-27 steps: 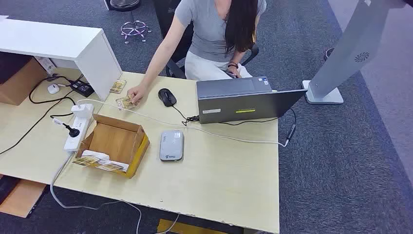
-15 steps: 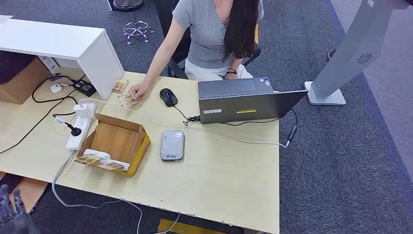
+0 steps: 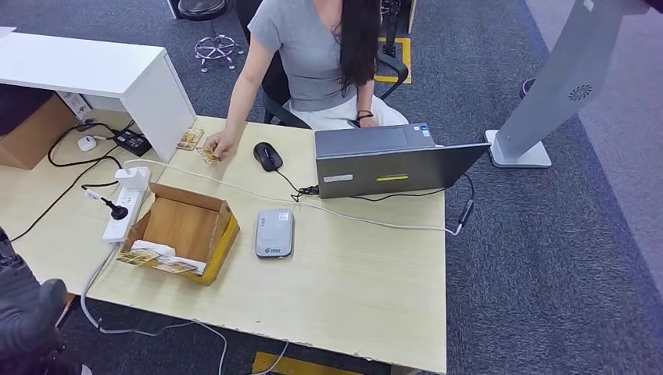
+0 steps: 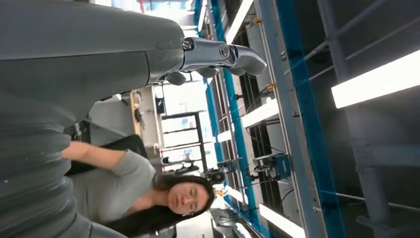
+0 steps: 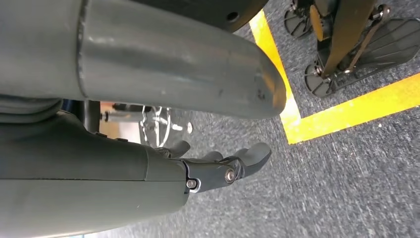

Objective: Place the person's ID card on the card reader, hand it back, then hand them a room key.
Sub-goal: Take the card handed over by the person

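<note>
Across the table a person's hand [image 3: 221, 144] rests on a small ID card [image 3: 209, 155] lying on the tabletop; a second card [image 3: 189, 139] lies just beside it. The grey card reader [image 3: 274, 233] lies flat in the middle of the table with nothing on it. More cards [image 3: 156, 258] lie on the front flap of an open cardboard box [image 3: 188, 226]. My left arm [image 3: 27, 320] rises at the near left corner. Its hand [image 4: 218, 54] holds nothing, fingers stretched out. My right hand [image 5: 223, 166] hangs over the floor, fingers loose, holding nothing.
An open laptop [image 3: 391, 160] and a black mouse [image 3: 267, 155] stand at the far side, with a white cable across the table. A power strip [image 3: 125, 207] lies left of the box. A white shelf [image 3: 102, 70] stands at the far left and a kiosk stand [image 3: 547, 86] to the right.
My left arm has come up into the near left corner of the head view. The person has sat back and shifted left, hand still on the card, which moved slightly away from me.
</note>
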Controlling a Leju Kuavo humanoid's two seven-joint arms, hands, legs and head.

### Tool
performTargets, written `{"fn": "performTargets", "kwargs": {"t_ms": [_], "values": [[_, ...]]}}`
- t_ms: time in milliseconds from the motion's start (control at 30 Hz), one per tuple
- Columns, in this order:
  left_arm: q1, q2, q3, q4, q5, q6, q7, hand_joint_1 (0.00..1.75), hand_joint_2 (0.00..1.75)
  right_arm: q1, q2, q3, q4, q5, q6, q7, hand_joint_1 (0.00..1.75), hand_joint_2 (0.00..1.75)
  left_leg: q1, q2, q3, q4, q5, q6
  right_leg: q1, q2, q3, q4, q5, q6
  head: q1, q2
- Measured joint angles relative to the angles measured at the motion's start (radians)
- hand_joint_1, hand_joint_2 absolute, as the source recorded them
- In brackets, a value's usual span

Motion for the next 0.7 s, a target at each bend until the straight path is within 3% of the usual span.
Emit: {"fn": "performTargets", "kwargs": {"t_ms": [133,367,467,567,700], "values": [[-0.096,0.130,-0.089,0.034,-0.131,0.210,0.031,0.00,1.75,-0.004,0.000,0.018,0.001,0.029,0.012,0.003,0.00,0.00,0.001,0.001,0.000,0.000,0.002,-0.002,0.001,0.001,0.000,0.001,0.001,-0.002,0.001,0.000],[-0.146,0.225,-0.162,0.070,-0.224,0.303,0.068,0.00,1.75,-0.005,0.000,0.029,0.002,0.045,0.021,0.005,0.00,0.00,0.000,0.001,0.000,0.000,0.002,-0.003,0.001,0.003,-0.001,0.001,0.001,-0.002,0.001,0.000],[-0.239,0.290,-0.193,0.148,-0.546,0.451,0.248,0.00,1.75,-0.008,-0.001,0.043,0.002,0.079,0.035,0.009,0.00,0.00,0.000,-0.001,-0.001,0.000,0.003,-0.002,0.001,-0.001,-0.003,0.000,0.001,-0.002,0.001,0.000],[-0.420,0.396,-0.243,0.344,-0.926,0.538,0.485,0.00,1.75,-0.015,-0.003,0.061,0.002,0.118,0.052,0.013,0.00,0.00,0.001,-0.003,-0.002,0.000,0.006,-0.004,0.001,-0.003,-0.004,0.001,0.004,-0.003,0.001,0.000],[-0.683,0.504,-0.328,0.677,-1.183,0.578,0.625,0.00,1.75,-0.022,-0.006,0.079,0.002,0.147,0.064,0.019,0.00,0.00,0.001,0.001,-0.006,0.000,0.012,-0.008,0.001,0.002,-0.008,0.003,0.011,-0.007,0.000,0.000]]}}
